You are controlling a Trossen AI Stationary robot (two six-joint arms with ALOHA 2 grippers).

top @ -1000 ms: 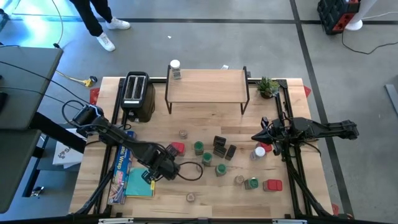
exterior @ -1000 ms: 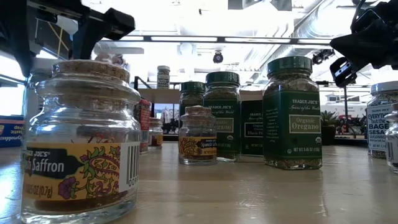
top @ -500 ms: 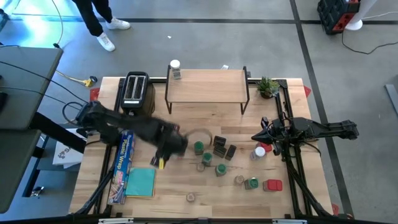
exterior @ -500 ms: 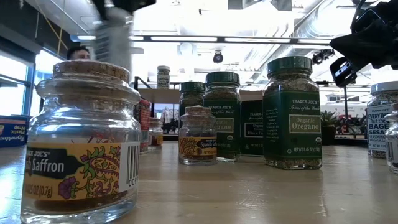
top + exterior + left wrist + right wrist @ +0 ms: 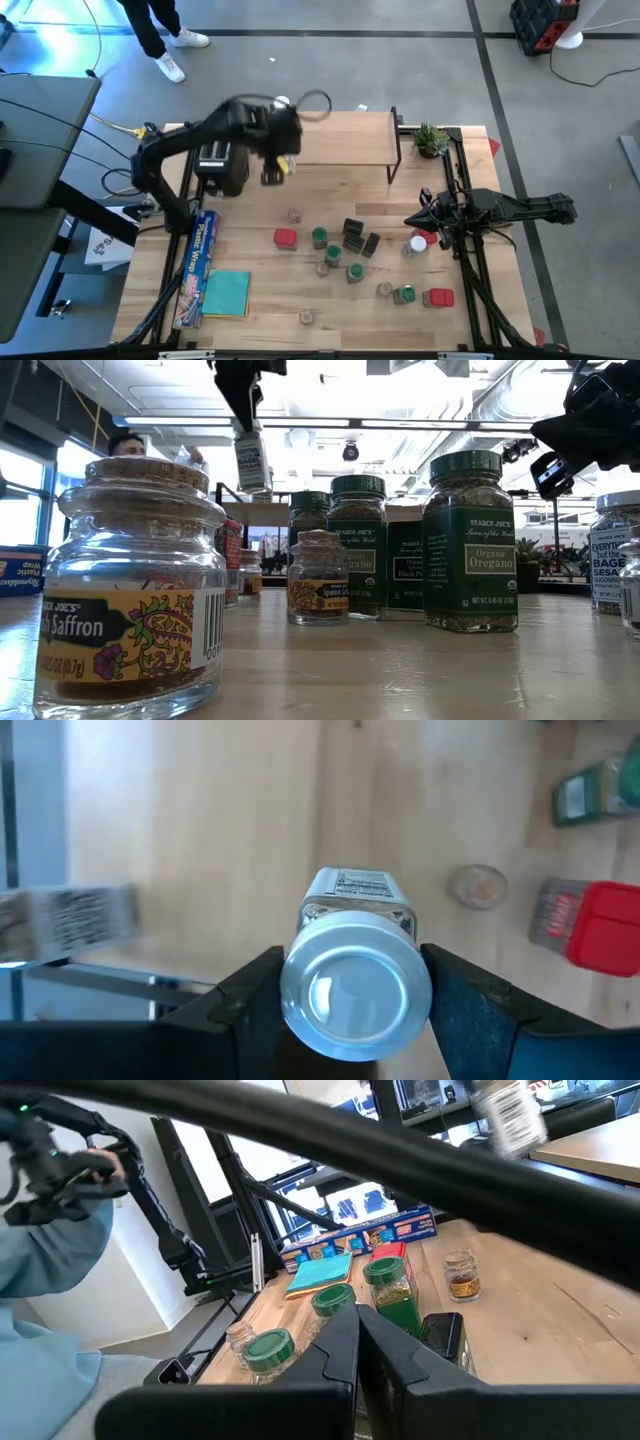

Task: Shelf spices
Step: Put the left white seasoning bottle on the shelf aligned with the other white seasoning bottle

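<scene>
High view: I am holding my left gripper (image 5: 272, 170) raised over the light wooden table (image 5: 440, 330), just in front of the left end of the light wood-topped, black-legged shelf (image 5: 335, 138) and beside the black toaster (image 5: 221, 152). One white-lidded jar (image 5: 282, 108) is standing on the shelf's back left corner. The other spices, green-lidded jars (image 5: 320, 238), black boxes (image 5: 353, 233) and red tins (image 5: 285, 238), are sitting on the table mid-field. My right gripper (image 5: 412, 220) is waiting at the right side, near a white-lidded jar (image 5: 417, 245) on the table.

Low view: I am carrying a small clear labelled jar (image 5: 251, 460) hanging in the air, tilted, above the tabletop. A cork-topped clear saffron jar (image 5: 135, 585) is filling the foreground.

Left wrist view: my two dark fingers (image 5: 245, 995) are clamping the silver lid (image 5: 356, 990) of that jar from both sides, with wood below.

Right wrist view: my dark fingers (image 5: 340, 1345) are pressing together, holding nothing.
</scene>
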